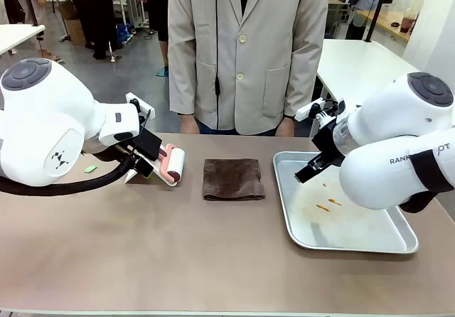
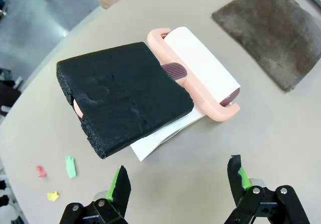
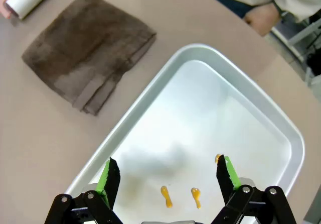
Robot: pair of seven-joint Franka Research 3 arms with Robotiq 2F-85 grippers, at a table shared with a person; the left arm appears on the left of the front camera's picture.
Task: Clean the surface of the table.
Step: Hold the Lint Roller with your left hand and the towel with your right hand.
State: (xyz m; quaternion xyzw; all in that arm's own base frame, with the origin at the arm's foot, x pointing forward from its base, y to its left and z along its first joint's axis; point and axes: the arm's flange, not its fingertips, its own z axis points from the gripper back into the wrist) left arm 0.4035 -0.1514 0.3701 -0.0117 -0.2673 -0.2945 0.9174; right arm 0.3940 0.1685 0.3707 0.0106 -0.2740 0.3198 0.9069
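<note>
Over table [image 1: 178, 253], 9 o'clock — left gripper [image 2: 178, 175]: fingers apart, empty, aimed at lint roller [image 2: 198, 66], likely for pickup.
3 o'clock — right gripper [image 3: 167, 169]: spread, empty, above tray [image 3: 210, 108].

The near half of the desk [image 1: 178, 260] lies open from its left edge to the metal tray [image 1: 287, 203]. Obstacles line the far half:

- a lint roller [image 1: 173, 165] with a black foam block [image 2: 125, 101] over its handle
- a folded brown cloth [image 1: 233, 179]
- the tray

Bare strips separate these three. Paper scraps [image 2: 70, 166] lie beside the roller. A person's hand [image 1: 189, 124] hangs at the far edge.
</note>
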